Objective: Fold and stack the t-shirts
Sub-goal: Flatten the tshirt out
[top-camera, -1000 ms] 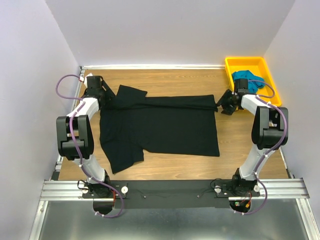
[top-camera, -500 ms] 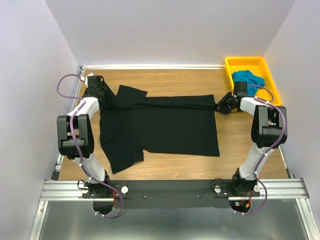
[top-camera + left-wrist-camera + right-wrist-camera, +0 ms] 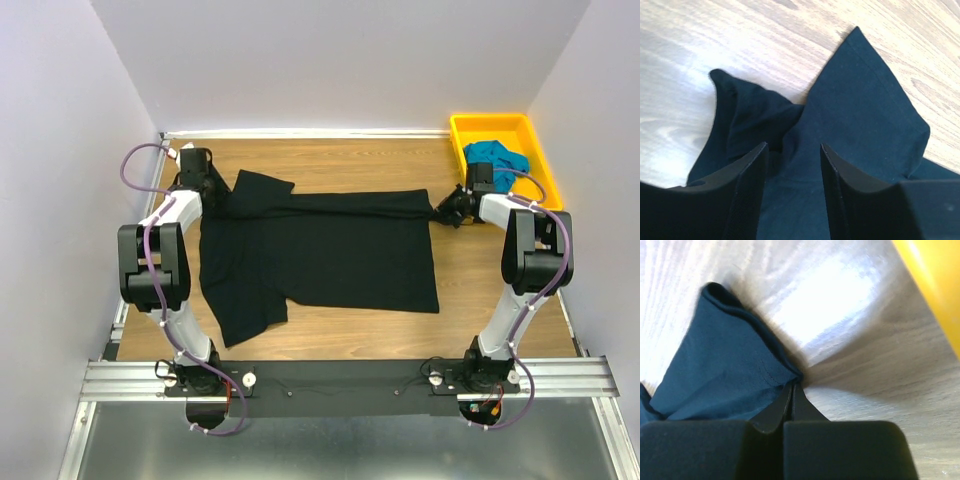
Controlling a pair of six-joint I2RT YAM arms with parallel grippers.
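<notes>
A large black t-shirt [image 3: 320, 255] lies spread flat across the wooden table, collar end to the left. My left gripper [image 3: 220, 196] is at its far left shoulder; in the left wrist view its jaws [image 3: 792, 146] stand open and hover above the black cloth [image 3: 860, 110]. My right gripper [image 3: 443, 210] is at the shirt's far right corner. In the right wrist view its fingers [image 3: 792, 386] are pressed together, pinching that hem corner [image 3: 720, 375]. The teal t-shirt [image 3: 495, 158] lies crumpled in the tray.
A yellow plastic tray [image 3: 490, 120] sits at the back right corner, just behind my right gripper, and its wall [image 3: 935, 285] shows in the right wrist view. White walls close in the table on three sides.
My right gripper has gone from open to shut on the shirt's far right corner. My left jaws have narrowed above the shoulder cloth, and that wrist has shifted slightly.
</notes>
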